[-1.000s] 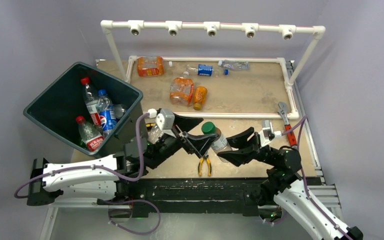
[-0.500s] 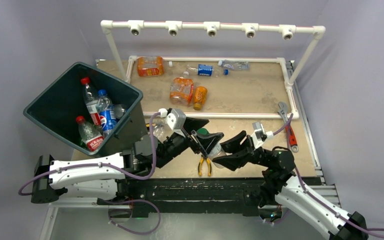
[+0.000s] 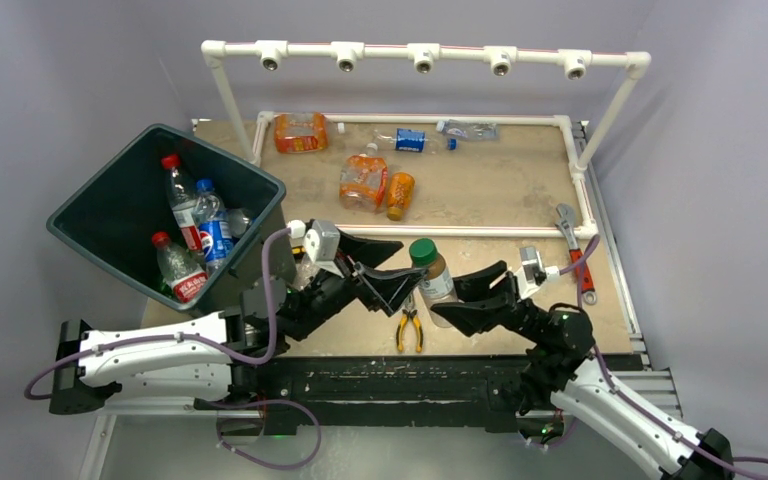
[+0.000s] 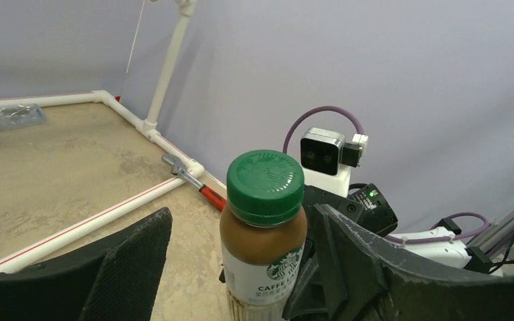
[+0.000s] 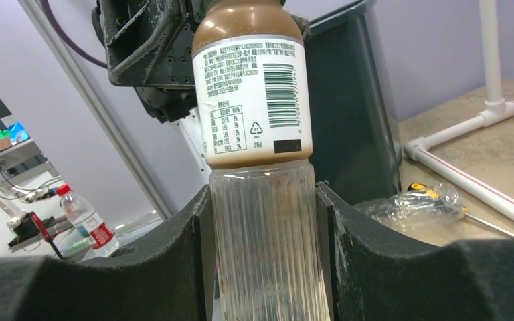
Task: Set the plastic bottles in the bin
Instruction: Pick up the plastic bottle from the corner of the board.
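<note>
Gripping green-capped bottle [image 5: 254,100] low down: R tool [image 5: 264,254] (L tool [image 4: 241,227] open, straddling it)

Left claw [image 4: 241,241] agape, right claw [image 5: 263,207] clamped.

Robotics lab, plain lilac booth walls [image 3: 720,150], white pipe frame [image 3: 390,48], table [image 3: 500,190] on metal rails [image 3: 660,385]
</note>
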